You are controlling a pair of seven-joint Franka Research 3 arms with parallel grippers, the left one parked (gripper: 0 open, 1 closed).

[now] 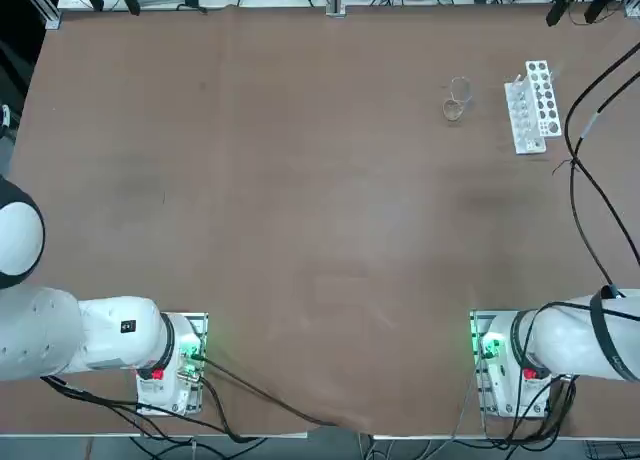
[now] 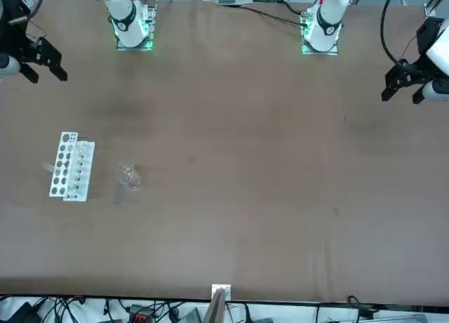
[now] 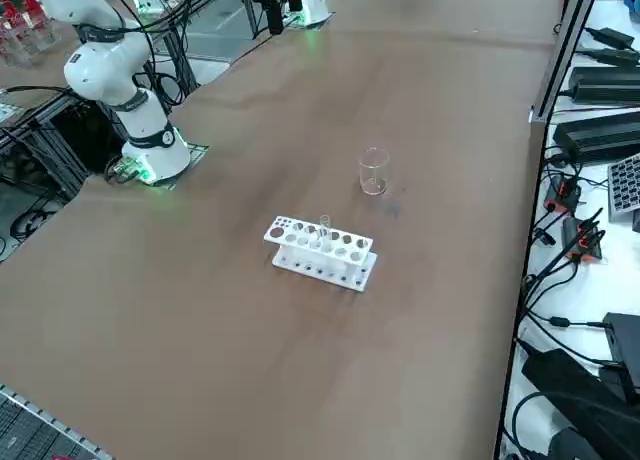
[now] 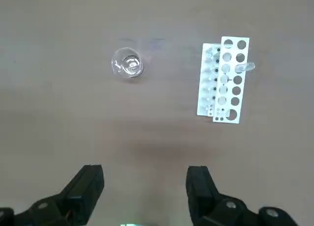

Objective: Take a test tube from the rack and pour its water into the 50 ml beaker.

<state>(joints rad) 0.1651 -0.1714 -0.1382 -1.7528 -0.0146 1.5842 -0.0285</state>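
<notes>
Flat brown table (image 1: 300, 230), smooth and dull, with a small white oblong plastic rack (image 3: 320, 251) lying on it, two rows of round holes along the top. Seen from the overhead camera, set near the far right corner of the table. Standing upright in one hole of the rack, a thin, short, clear glass test tube (image 3: 325, 228), hard to see, poking up just above the holes. Water inside too faint to make out. Just beside the rack, not touching it, a tiny clear round glass beaker (image 3: 373, 171), upright, shiny at the rim, about as wide as the rack. Bare table between rack and beaker, nothing blocking either one. Well apart from the rack, over the table at the upper left in the front view, the black two-finger right gripper (image 2: 43, 62), hanging in the air. In the wrist view, the same right gripper (image 4: 145, 184) with two dark blocky fingers (image 4: 86, 185) spread wide, holding nothing, plain brown table showing in the gap. Rack and beaker both well ahead of those fingers. Along the table's far side from the rack, white round arm bases (image 3: 150, 145) with green lights and loose black cables (image 1: 590, 160). Past the near edge by the rack, more black boxes and cables (image 3: 590, 90).
</notes>
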